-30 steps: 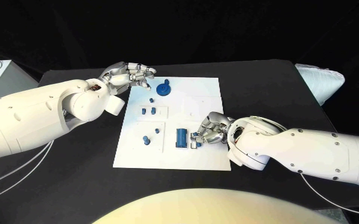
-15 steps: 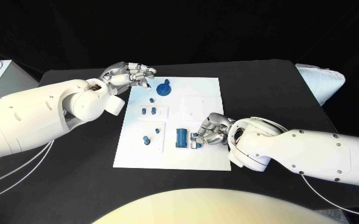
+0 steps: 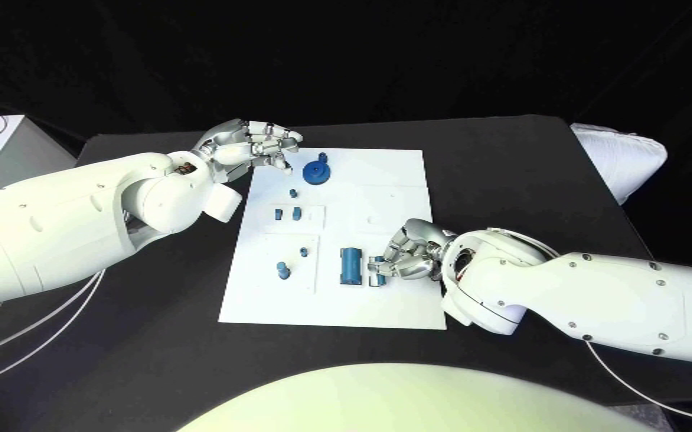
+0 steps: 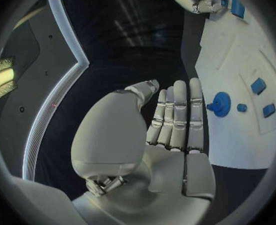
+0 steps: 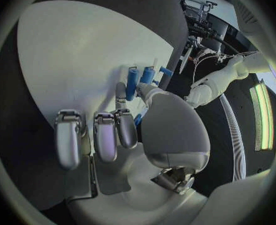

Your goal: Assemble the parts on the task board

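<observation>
We see the right hand (image 3: 408,254) at center frame pinching a small blue part (image 3: 376,278) beside the blue block (image 3: 349,265) on the task board (image 3: 397,178), presumably to seat it, while the left hand (image 3: 248,144), fingers extended and empty, waits upper left.

My left hand (image 3: 253,143) hovers with straight fingers (image 4: 178,116) side by side, holding nothing. My right arm reaches in low, and my right hand (image 3: 402,254) curls its fingers (image 5: 107,135) downward.
</observation>
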